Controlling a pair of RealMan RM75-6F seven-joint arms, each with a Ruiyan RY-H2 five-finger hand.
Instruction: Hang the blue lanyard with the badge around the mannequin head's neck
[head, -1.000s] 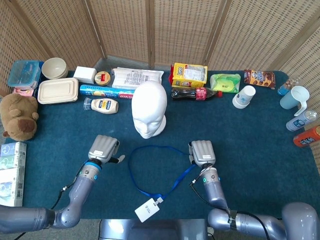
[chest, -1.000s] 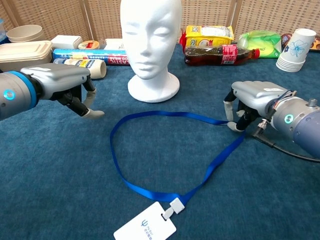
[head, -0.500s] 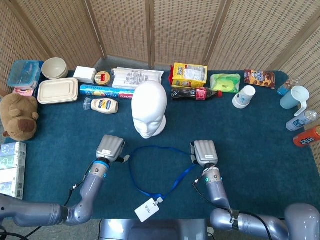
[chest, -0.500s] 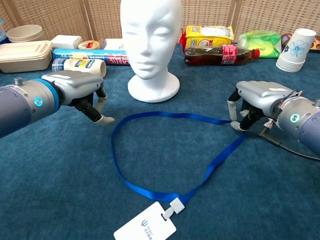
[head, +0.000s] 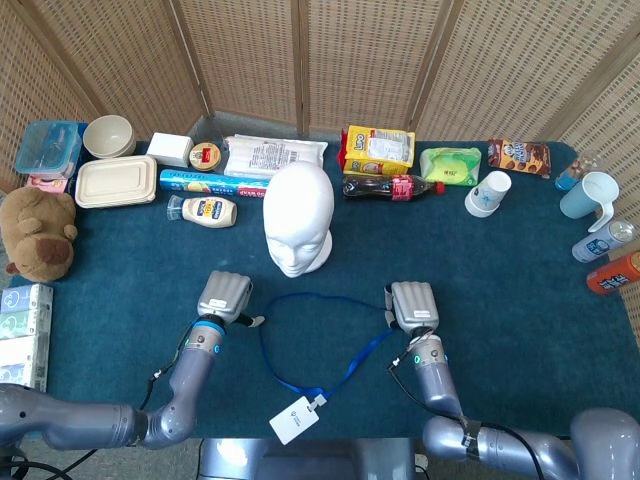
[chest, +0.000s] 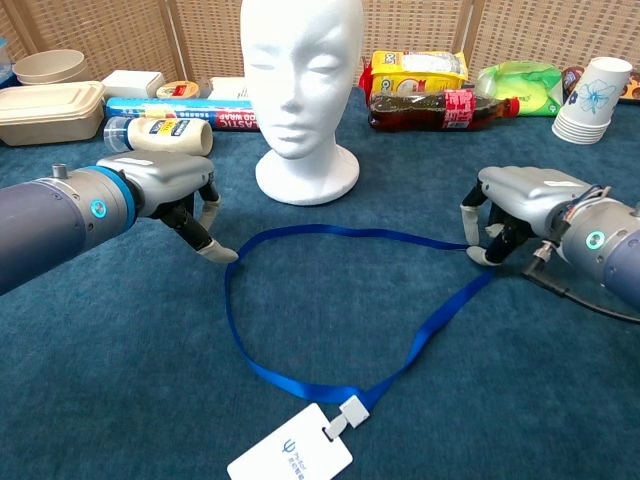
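Both hands sit low at the lanyard (chest: 330, 300), which lies flat before the head (chest: 303, 95). Left hand (chest: 185, 195) holds nothing yet; right hand (chest: 515, 205) touches the strap, grasp unclear. Next, each must pinch its side.

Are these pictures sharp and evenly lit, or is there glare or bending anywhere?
Head view: even, soft light, sharp throughout, the mannequin head bright but not washed out. Chest view: crisp on the blue lanyard and badge; the left arm looms large near the lens, and shadows under both hands are faint.
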